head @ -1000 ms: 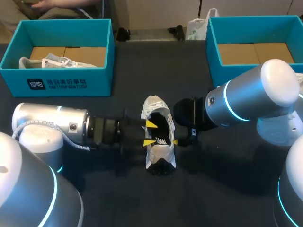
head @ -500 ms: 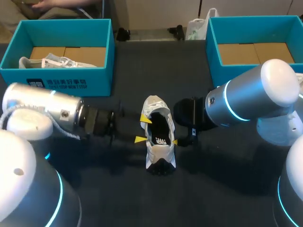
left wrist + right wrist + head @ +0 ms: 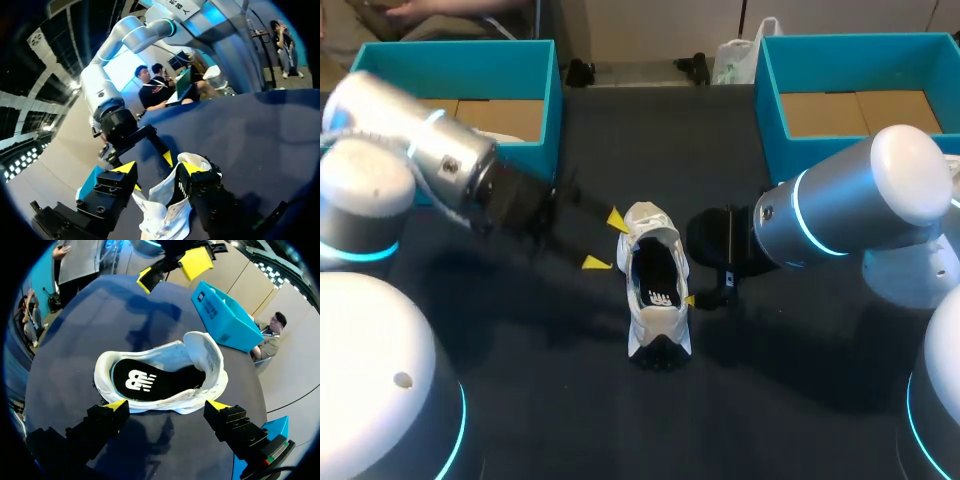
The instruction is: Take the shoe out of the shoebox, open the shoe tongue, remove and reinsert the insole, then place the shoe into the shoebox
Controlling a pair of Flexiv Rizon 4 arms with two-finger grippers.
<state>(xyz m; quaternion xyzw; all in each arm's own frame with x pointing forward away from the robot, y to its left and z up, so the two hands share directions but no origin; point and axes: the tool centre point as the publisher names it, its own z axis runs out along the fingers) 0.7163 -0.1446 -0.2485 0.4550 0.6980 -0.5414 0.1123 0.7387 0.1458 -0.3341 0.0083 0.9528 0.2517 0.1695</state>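
Since the insole (image 3: 145, 382) looks seated, I'd box the shoe (image 3: 655, 290) next.
Left gripper (image 3: 605, 240), right gripper (image 3: 166, 404) both wide; pinch the sidewalls, lift level.

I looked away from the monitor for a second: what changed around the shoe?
The left gripper pulled back out of the shoe's opening, up and away toward the left shoebox, fingers open and empty. The shoe, with its black insole inside, stayed put, and the right gripper kept its place beside it, open.
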